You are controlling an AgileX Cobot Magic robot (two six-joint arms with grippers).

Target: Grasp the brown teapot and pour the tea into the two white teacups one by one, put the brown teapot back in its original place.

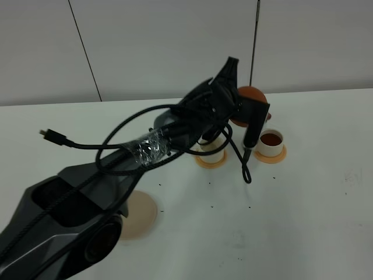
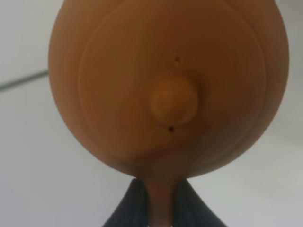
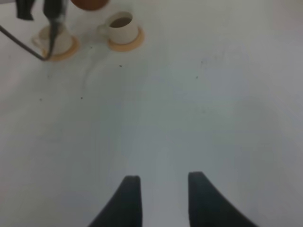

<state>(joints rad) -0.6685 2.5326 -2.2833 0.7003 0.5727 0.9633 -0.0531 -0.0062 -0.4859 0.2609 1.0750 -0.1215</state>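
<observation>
The brown teapot (image 1: 252,92) hangs behind the two white teacups, mostly hidden by my left gripper (image 1: 240,104). The left wrist view is filled by the teapot (image 2: 165,85), its lid knob facing the camera. There my left gripper (image 2: 161,191) is shut on its handle. The right teacup (image 1: 271,140) holds brown tea and stands on an orange saucer (image 1: 270,156). The left teacup (image 1: 212,150) is partly covered by the arm and cable. My right gripper (image 3: 161,198) is open over bare table, far from the filled teacup (image 3: 122,26) and the cable-crossed teacup (image 3: 53,37).
A pale beige coaster disc (image 1: 139,214) lies bare at the front left, beside the left arm's base. A black cable loop (image 1: 247,169) dangles from the arm between the two saucers. A grey wall rises behind the white table (image 1: 303,221).
</observation>
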